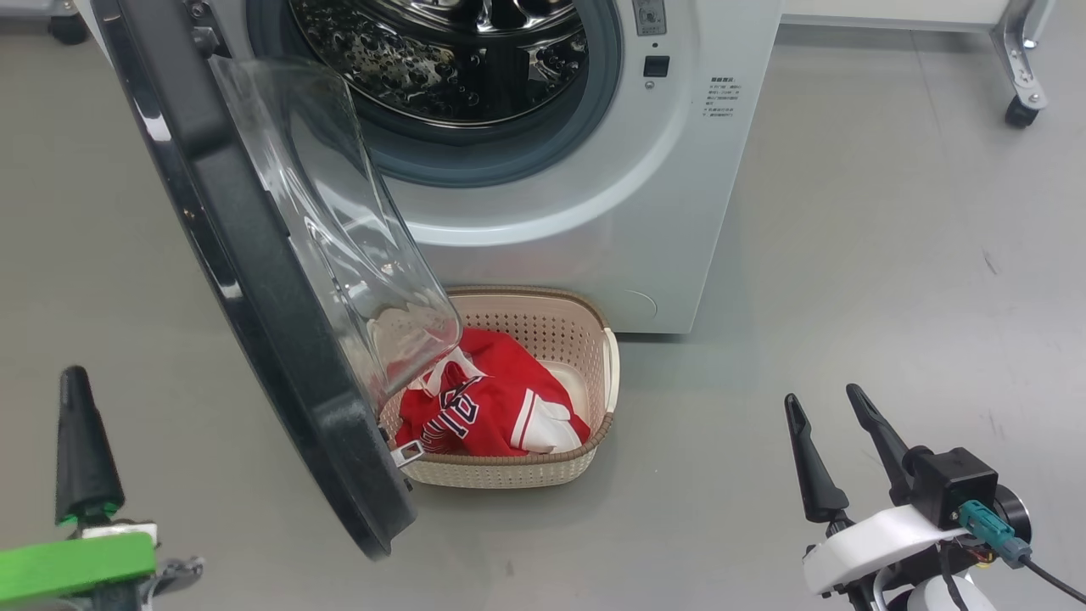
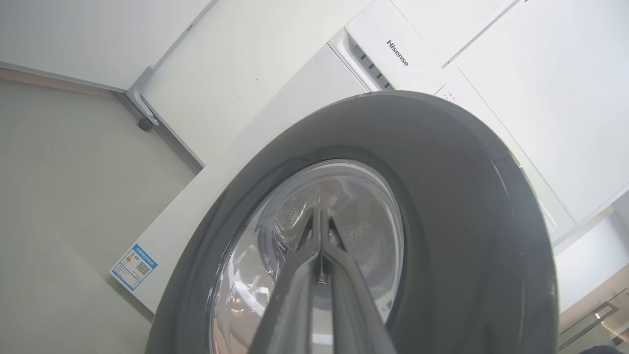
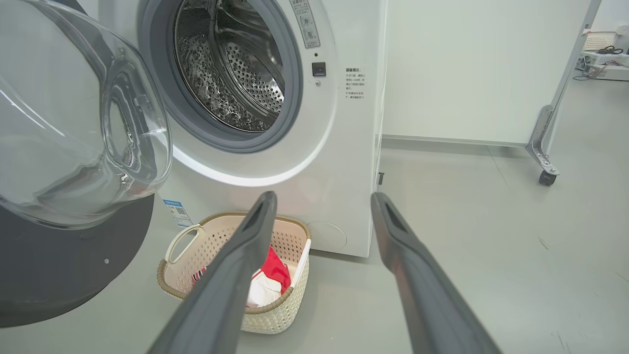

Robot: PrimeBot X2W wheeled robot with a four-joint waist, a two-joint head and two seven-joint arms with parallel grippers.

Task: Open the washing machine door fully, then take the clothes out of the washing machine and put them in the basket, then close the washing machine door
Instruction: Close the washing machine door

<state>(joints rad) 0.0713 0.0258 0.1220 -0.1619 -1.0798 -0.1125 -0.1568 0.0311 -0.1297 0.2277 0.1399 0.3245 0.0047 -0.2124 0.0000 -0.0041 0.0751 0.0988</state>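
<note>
A: Where was the washing machine door (image 1: 254, 297)?
B: Swung open on the robot's left, nearly edge-on in head view, w/ its clear glass bowl facing the washing machine (image 1: 611, 212). The steel drum (image 1: 458, 51) & grey seal (image 1: 517, 157) were exposed.
A: And the clothes?
B: The clothes (image 1: 501, 407) lay in the basket (image 1: 543, 471): red w/ white trim, navy-and-white lettering on top. The basket stood on the floor (image 1: 848, 297) just in front of the machine's lower front. In head view the door's lower rim overlapped the basket's left end; couldn't tell if they touched.
A: L gripper?
B: L gripper (image 1: 75, 373) was at lower left, fingers pressed together, nothing btw them. Floor showed btw it & the door. Its wrist cam faced the door's outer side, tips lined up w/ the glass centre. A blue sticker (image 2: 133, 266) sat on the machine's lower corner, and a Hisense label (image 2: 397, 53) on a white panel past the rim.
A: R gripper?
B: R gripper (image 1: 821, 393) was at lower right, fingers spread wide, empty, above the floor & well apart from the basket. In its wrist cam the fingers pointed toward the machine's lower front, w/ the basket partly behind the left finger.
A: Anything else?
B: A castor (image 1: 1022, 110) on a metal leg stood on the floor, off to the machine's right.
</note>
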